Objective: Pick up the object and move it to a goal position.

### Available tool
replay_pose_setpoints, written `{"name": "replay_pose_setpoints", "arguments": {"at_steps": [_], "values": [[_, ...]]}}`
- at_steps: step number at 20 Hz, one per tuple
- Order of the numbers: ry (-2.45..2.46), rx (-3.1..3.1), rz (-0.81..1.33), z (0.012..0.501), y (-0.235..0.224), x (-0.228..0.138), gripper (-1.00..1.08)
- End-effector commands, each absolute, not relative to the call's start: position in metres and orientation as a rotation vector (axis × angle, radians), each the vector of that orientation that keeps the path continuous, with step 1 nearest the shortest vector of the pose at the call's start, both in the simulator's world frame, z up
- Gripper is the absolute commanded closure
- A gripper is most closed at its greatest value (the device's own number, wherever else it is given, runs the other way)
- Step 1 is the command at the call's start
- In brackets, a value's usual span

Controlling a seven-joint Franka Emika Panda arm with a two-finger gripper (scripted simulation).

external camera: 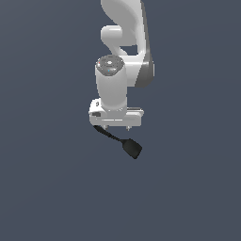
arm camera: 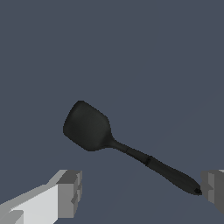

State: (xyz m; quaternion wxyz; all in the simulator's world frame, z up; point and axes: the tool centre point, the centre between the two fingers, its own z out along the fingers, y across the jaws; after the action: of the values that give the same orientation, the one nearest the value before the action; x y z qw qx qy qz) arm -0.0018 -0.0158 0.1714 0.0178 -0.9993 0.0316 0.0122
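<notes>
The object is a small matte black spatula-like utensil (external camera: 132,148) with a rounded-rectangular head and a thin crooked handle. In the exterior view its handle end sits under my gripper (external camera: 116,127), at the gripper's end nearer the exterior view's left, and its head points toward the lower right. In the wrist view the object (arm camera: 87,127) lies on the dark surface, and its handle runs between the fingers to end close beside one finger (arm camera: 213,188). My gripper (arm camera: 140,192) is open, with its jaws wide apart and nothing clamped. I cannot tell whether the handle tip touches that finger.
A plain dark grey-blue surface (external camera: 47,188) fills both views. The white arm (external camera: 122,42) rises above the gripper in the exterior view. No other objects and no goal marker are in view.
</notes>
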Motion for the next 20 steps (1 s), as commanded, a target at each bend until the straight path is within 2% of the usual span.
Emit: {"name": "replay_pose_setpoints", "arguments": {"at_steps": [1, 10, 20], "values": [[0.098, -3.104, 0.038, 0.171, -0.016, -0.002, -0.92], [0.118, -3.134, -0.023, 0.185, -0.048, 0.005, -0.92], [0.053, -3.137, -0.02, 0.18, -0.047, 0.004, -0.92]]}}
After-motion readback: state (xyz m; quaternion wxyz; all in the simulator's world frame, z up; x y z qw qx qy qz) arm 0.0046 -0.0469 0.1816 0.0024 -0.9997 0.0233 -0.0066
